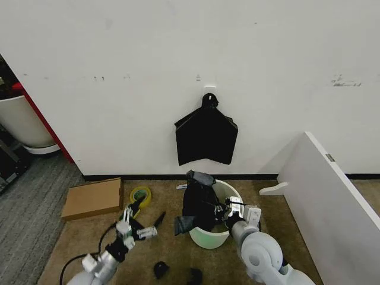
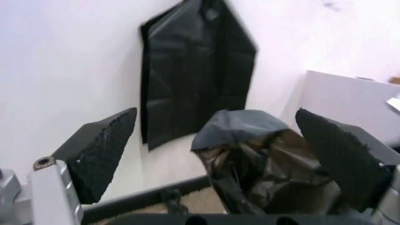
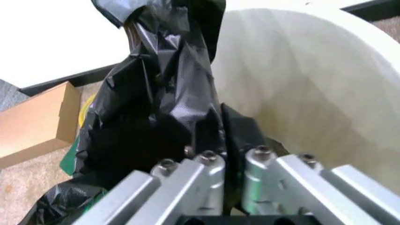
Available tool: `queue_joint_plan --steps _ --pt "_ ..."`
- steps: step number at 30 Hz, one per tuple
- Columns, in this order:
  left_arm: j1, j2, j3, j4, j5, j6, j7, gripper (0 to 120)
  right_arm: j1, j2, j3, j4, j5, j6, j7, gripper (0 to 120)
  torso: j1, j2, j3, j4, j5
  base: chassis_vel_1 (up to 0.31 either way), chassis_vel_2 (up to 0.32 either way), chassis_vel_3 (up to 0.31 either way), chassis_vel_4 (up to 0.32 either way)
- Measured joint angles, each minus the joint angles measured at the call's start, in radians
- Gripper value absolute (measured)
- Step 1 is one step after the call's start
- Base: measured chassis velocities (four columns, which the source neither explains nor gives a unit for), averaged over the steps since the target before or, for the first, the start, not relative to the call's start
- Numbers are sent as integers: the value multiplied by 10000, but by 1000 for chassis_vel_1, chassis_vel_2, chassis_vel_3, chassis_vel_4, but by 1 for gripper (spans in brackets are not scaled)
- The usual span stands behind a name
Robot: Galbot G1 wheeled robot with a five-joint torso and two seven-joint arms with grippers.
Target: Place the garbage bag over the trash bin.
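The white trash bin (image 1: 209,236) stands on the brown carpet near the wall. The glossy black garbage bag (image 1: 196,202) hangs over its left rim, partly inside and partly bunched down the outside. My right gripper (image 1: 227,209) reaches over the bin's right rim and is shut on a fold of the bag. In the right wrist view the right gripper (image 3: 228,152) pinches black film of the garbage bag (image 3: 156,108) inside the trash bin (image 3: 306,89). My left gripper (image 1: 138,223) hovers left of the bin, open. In the left wrist view its pads (image 2: 103,147) stand wide apart before the garbage bag (image 2: 262,159).
A flat black house-shaped stack (image 1: 206,138) hangs on the wall above the bin. A cardboard box (image 1: 92,198) and a yellow-green tape roll (image 1: 141,195) lie at the left. A white board (image 1: 332,196) leans at the right. Small black scraps (image 1: 160,269) lie near me.
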Motion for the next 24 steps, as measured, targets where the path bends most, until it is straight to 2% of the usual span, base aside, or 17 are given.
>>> queue_joint_plan --steps 4,10,11,13,16,18,21,24 --pt "-622 236 754 7 -576 1635 -1092 100 -30 -103 -13 -71 -418 221 -302 0 0 0 1 0 -1 0 0 0 0" --pt "-1187 459 1504 110 -745 2771 -1433 100 52 -243 -92 -160 -948 370 -549 0 0 0 1 2 -2 0 0 0 0" --pt "-1459 549 1780 84 -745 3387 -1729 100 48 -272 -128 -217 -1302 469 -673 0 0 0 0 2 -1 0 0 0 0" --pt "-1806 639 2113 40 -703 4062 -2239 100 6 -300 -170 -238 -1590 550 -806 0 0 0 1 0 -1 0 0 0 0" --pt "-1937 675 2229 40 -671 4258 -2434 100 -7 -304 -180 -244 -1658 567 -837 0 0 0 0 -1 -1 0 0 0 0" --pt "-2300 778 2579 55 -559 4732 -2944 100 -57 -309 -215 -270 -1871 607 -909 0 0 0 0 -1 0 0 0 0 0" --pt "-3353 976 3610 414 -338 5565 -3725 98 -122 -309 -204 -369 -2453 822 -1126 0 0 0 1 0 0 0 0 0 0" --pt "-3838 1017 4068 662 -244 5819 -3942 98 -126 -300 -195 -370 -2502 846 -1161 0 0 0 1 -1 -2 0 0 0 0"
